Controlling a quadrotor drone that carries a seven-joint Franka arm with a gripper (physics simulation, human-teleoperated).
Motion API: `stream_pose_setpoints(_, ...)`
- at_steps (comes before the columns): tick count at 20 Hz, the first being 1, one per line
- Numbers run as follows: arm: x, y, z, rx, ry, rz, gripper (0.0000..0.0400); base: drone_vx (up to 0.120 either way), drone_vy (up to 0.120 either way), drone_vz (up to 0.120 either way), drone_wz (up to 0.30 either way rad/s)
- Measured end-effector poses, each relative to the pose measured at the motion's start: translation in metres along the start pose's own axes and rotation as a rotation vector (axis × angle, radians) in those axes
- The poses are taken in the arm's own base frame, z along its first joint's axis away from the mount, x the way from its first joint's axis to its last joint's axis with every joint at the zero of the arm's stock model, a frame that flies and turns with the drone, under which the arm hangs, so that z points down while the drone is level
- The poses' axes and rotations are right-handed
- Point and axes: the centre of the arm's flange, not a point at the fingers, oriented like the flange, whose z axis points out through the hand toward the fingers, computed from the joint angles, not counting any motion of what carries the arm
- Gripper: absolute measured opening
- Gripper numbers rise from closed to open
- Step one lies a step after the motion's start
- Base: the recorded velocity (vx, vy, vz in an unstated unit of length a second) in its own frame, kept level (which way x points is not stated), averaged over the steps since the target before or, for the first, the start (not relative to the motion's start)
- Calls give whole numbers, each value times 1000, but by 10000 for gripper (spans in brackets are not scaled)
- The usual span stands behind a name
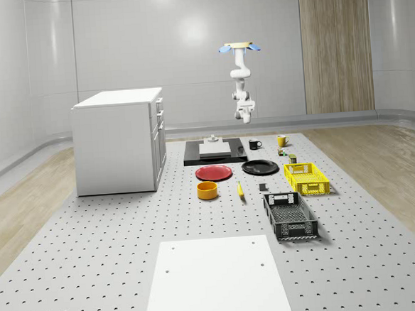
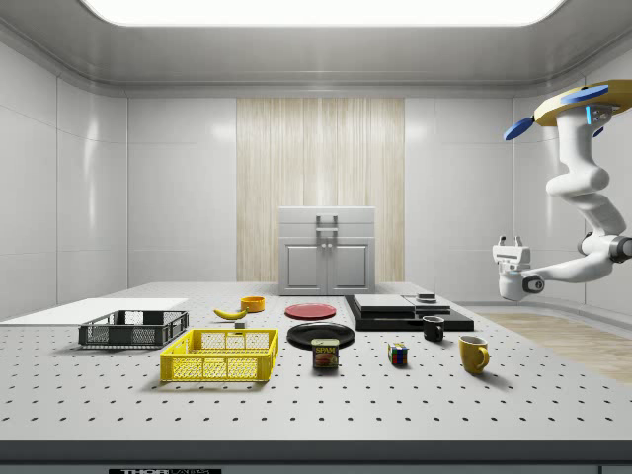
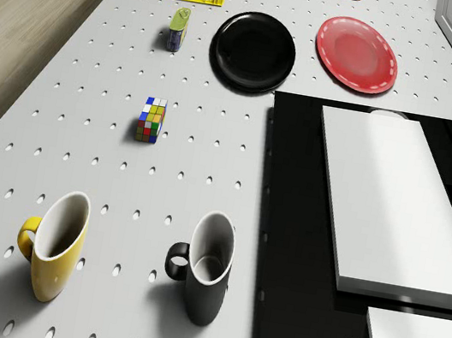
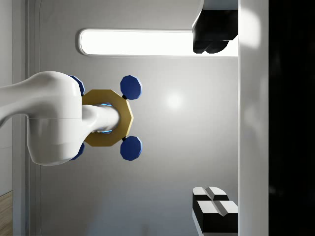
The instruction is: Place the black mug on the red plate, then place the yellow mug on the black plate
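Drone (image 2: 573, 104) hovers beyond black mug (image 3: 206, 277); gripper (image 2: 511, 242) wide, upturned; tin (image 2: 325, 353) reads SPAM

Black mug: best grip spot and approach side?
Probably the rim wall of the black mug, coming from above. It stands upright with its mouth open, and its handle points toward the yellow mug, so pinch the wall away from the handle. The claw hangs high beside the table.

Pale grey walls (image 1: 114, 48) enclose the room, with a wood-panel strip (image 1: 335, 43) at the back. A white cabinet (image 1: 117, 140) stands on the perforated tabletop (image 1: 94, 263), wooden floor (image 1: 379, 165) around it.
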Motion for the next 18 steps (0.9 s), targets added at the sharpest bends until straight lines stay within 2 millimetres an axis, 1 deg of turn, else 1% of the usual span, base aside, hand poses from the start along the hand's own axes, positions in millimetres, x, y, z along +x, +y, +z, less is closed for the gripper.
stream_pose_setpoints(18,-2,0,0,1,18,0,400,0,0,0,0)
